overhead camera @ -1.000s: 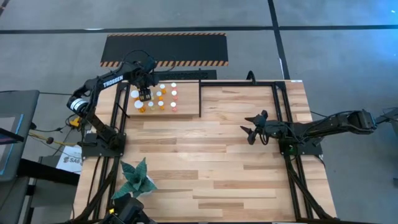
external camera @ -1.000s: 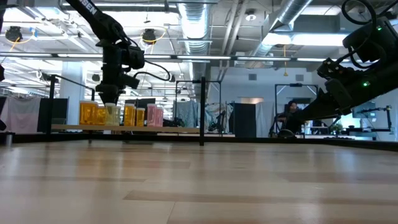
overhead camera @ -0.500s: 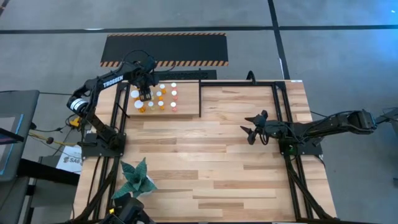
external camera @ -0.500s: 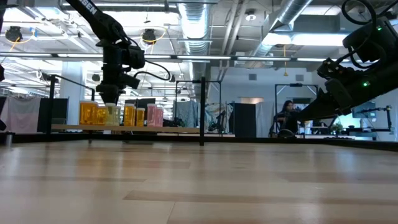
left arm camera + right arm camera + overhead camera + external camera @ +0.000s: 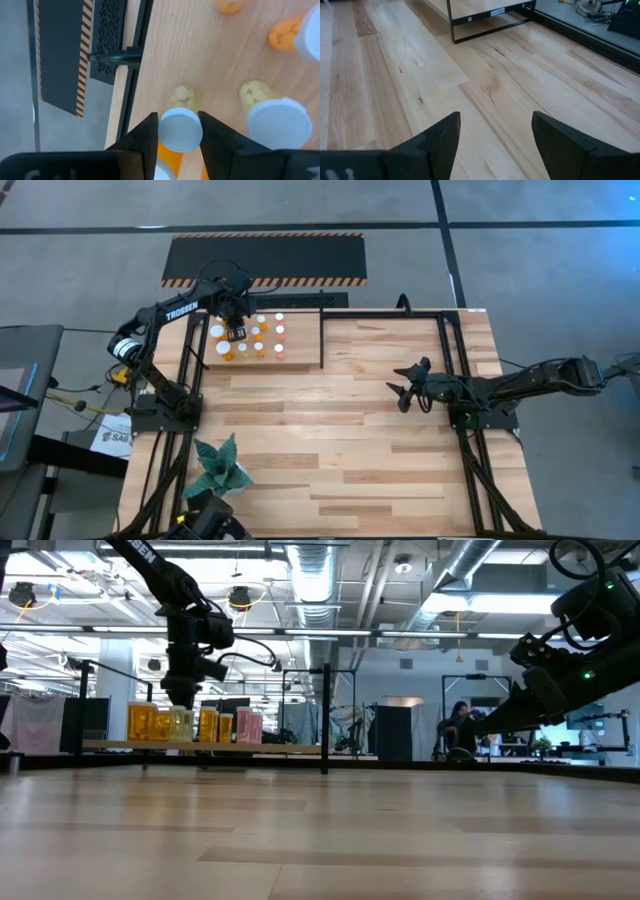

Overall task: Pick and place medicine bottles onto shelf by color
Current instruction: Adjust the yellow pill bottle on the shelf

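I have the left hand (image 5: 180,131) closed on the white cap of a small pale yellow medicine bottle (image 5: 180,131), one finger pressed to each side of it, and that bottle sits on the shelf (image 5: 300,356), the light board at the far left corner of the worktop (image 5: 340,440). Just beside the hand stands a bigger white-capped bottle (image 5: 277,124), and a little beyond its fingertips lie more orange and pale yellow ones. From above I count roughly a dozen caps grouped on the shelf under and next to the hand, and I see no bottle on the open worktop, so my reading is that all the bottles are already on the shelf and what is left is ordering them by colour; in the low view the amber ones (image 5: 150,722) stand to one side of the hand and a pinkish one (image 5: 249,725) to the other, which suggests the sorting is well along, though I cannot judge every bottle. The right hand (image 5: 492,132) waits well apart over bare wood, fingers spread wide and empty. The only writing I can read is TROSSEN (image 5: 182,311) on the left arm; the bottle labels are too small.
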Robot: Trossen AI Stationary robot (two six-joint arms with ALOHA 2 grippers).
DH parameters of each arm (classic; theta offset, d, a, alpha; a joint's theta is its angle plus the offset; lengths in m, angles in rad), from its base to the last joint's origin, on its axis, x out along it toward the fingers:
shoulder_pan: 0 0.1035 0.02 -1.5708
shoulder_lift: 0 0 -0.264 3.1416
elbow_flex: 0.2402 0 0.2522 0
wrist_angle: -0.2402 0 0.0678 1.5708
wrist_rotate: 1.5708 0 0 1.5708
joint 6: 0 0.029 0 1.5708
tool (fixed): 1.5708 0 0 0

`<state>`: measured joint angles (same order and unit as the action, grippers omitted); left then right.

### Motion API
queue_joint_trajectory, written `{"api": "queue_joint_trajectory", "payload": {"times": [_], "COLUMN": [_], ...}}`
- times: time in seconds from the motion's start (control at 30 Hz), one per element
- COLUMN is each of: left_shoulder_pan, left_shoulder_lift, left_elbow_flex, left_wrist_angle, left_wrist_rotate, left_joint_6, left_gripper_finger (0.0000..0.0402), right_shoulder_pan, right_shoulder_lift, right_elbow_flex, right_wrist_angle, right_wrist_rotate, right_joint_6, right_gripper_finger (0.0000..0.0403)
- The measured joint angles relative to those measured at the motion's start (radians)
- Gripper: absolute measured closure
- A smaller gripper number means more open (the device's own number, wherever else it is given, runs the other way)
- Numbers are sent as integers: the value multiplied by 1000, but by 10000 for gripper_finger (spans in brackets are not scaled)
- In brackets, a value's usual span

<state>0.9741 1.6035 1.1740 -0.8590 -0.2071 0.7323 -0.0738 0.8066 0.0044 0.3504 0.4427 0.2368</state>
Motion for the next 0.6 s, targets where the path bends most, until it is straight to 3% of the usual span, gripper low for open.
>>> {"api": "queue_joint_trajectory", "payload": {"times": [0.6], "left_shoulder_pan": [-57], "left_shoulder_lift": [0], "left_elbow_flex": [0], "left_wrist_angle": [35], "left_wrist_rotate": [12], "left_joint_6": [-22], "left_gripper_finger": [298], "right_shoulder_pan": [0], "right_shoulder_lift": [0], "right_elbow_flex": [0], "right_wrist_angle": [0], "right_wrist_rotate": [0], "right_joint_6": [0], "right_gripper_finger": [132]}}
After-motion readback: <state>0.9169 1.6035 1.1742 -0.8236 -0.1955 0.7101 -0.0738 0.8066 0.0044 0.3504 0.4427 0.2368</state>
